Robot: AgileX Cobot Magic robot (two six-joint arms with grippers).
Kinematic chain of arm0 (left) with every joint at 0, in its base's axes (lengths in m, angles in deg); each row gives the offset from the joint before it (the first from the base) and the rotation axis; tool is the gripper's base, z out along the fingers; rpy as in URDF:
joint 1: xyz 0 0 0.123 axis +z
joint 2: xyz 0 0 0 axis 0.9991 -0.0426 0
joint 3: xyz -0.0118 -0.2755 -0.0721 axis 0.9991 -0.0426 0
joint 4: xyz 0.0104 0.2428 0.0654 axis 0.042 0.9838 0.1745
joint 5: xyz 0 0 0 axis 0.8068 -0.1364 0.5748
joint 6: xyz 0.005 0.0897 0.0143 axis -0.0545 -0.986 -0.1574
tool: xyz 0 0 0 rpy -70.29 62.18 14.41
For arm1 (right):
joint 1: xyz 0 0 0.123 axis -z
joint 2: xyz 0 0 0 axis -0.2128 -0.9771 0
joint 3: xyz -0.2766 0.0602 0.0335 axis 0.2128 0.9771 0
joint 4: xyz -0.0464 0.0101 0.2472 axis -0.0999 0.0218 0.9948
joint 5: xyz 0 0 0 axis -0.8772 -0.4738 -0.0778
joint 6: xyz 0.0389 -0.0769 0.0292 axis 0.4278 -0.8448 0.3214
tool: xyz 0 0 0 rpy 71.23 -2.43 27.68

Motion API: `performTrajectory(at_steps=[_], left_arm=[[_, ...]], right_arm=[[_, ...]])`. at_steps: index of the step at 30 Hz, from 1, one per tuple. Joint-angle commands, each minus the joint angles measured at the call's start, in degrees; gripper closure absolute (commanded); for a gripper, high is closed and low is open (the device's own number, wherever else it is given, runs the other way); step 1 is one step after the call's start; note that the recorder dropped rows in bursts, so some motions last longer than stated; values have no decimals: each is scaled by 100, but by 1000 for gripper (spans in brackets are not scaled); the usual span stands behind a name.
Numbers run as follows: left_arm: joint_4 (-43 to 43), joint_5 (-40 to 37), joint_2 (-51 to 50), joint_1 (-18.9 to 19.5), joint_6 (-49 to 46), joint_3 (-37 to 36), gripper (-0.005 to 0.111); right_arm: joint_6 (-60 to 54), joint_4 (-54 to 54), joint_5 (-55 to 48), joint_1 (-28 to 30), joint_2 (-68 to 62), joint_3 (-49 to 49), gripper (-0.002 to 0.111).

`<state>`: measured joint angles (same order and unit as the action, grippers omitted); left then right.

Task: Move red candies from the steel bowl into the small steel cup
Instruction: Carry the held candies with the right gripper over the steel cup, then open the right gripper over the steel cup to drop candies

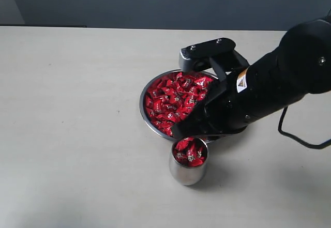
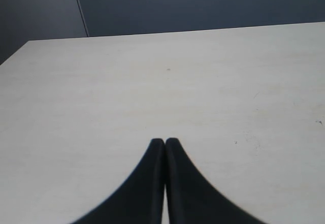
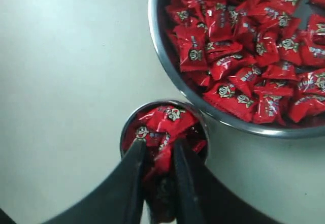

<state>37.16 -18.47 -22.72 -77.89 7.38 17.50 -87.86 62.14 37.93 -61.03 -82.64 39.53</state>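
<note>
Well, nearest of all, low in the frame and a little right of centre, stands the small, egg-bodied cup of polished steel (image 1: 185, 177), upright on the pale table (image 1: 77, 135). Its narrow mouth is heaped to the brim with small red candies in shiny wrappers with white-silver marks (image 1: 190, 151).

Directly over that mouth hangs the right arm's black gripper (image 1: 185, 135), reaching down from the right edge of the frame. Seen from its own wrist, its two black fingers (image 3: 136, 168) stand narrow, and one of the red candies is pinched between them, right at the heap in the cup. I cannot tell whether it touches the heap.

Just behind the cup, with only a sliver of table between them, the wide, shallow round bowl of shiny steel (image 1: 141, 103) sits at the centre of the frame. It is filled with many more of the red candies, and the right arm covers its right side.

Beyond the bowl the table runs up to a dark blue-grey wall (image 1: 155, 0) along the top of the frame.

The left arm's black gripper (image 2: 165, 141) shows only in its own wrist view. Its fingertips are pressed together, holding nothing, above the tabletop.
</note>
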Motion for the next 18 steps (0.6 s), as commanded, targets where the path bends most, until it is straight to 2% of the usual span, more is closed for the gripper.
performTrajectory(at_steps=[1, 8, 18], left_arm=[[11, 55, 27, 9, 11, -11, 106], [11, 55, 27, 9, 11, -11, 106], [11, 55, 27, 9, 11, -11, 106]], right_arm=[[-51, -167, 65, -54, -237, 26, 109], [-40, -72, 148, -197, -733, 26, 109], [-40, -167, 318, -267, -797, 26, 109]])
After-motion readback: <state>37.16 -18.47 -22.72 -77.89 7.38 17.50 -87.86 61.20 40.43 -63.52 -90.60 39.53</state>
